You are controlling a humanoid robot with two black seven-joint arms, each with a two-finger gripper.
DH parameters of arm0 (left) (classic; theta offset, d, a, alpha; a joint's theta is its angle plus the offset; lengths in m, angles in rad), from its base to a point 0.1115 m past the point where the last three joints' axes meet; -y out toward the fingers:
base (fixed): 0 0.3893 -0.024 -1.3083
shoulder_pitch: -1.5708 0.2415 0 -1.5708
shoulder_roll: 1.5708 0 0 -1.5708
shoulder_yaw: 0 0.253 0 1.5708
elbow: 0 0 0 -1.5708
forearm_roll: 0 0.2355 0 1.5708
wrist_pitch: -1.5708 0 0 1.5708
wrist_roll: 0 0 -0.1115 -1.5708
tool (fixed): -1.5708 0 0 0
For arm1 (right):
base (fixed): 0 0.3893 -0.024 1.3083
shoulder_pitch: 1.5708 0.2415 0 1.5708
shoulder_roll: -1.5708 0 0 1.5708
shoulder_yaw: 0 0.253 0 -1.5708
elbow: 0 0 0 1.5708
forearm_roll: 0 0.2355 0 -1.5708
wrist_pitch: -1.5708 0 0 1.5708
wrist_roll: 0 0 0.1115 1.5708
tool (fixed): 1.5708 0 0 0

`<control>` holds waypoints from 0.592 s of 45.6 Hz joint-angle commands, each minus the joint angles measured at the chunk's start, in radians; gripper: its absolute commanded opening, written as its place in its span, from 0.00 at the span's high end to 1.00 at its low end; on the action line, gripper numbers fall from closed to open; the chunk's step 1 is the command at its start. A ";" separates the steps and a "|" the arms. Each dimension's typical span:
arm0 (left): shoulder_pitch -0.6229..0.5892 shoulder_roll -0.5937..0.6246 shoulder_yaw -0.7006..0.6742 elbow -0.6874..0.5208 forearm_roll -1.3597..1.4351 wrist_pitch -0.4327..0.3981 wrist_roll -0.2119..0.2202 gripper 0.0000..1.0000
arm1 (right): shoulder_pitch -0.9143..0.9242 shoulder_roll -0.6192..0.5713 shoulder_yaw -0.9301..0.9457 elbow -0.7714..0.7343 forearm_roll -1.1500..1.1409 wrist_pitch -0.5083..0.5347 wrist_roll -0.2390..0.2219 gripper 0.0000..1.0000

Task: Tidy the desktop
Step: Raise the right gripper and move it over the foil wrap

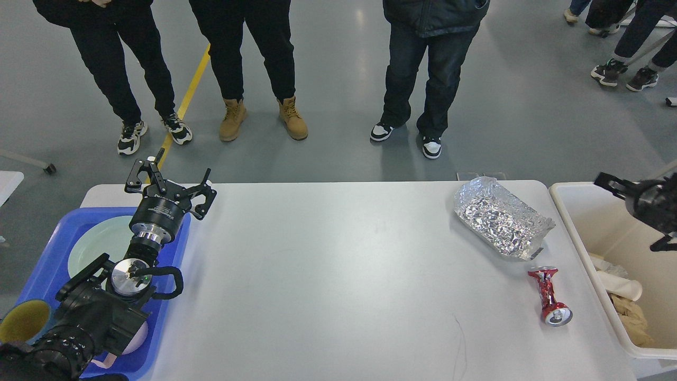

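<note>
While the left gripper [170,178] reaches forward over the blue tray [50,248], its 2 fingers spread wide and empty, the right gripper [634,211] hangs over the bin [568,211], its opening unclear.

Desktop [328,275] bears tray [174,296], foil bag [500,217], can [549,295].

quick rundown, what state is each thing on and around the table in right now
left gripper: open, empty, above the tray's far edge
right gripper: over the bin, cannot tell if open
foil bag: crumpled, lying flat on the desktop
red can: crushed, on its side
blue tray: holds a pale plate
cream bin: partly filled with paper scraps
</note>
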 commanded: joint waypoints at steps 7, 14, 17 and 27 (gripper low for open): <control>0.000 0.000 0.000 0.000 0.000 0.000 0.000 0.04 | 0.415 0.192 -0.160 0.279 0.010 0.220 -0.002 0.00; 0.000 0.000 0.000 0.000 0.000 0.000 -0.001 0.04 | 0.591 0.221 -0.167 0.448 0.012 0.321 0.000 0.00; 0.000 0.000 0.000 0.000 0.000 0.000 -0.001 0.04 | 0.654 0.230 -0.168 0.492 0.012 0.390 0.000 0.00; 0.000 0.000 0.000 0.000 0.000 0.000 -0.001 0.04 | 0.880 0.226 -0.167 0.592 0.013 0.748 0.000 0.00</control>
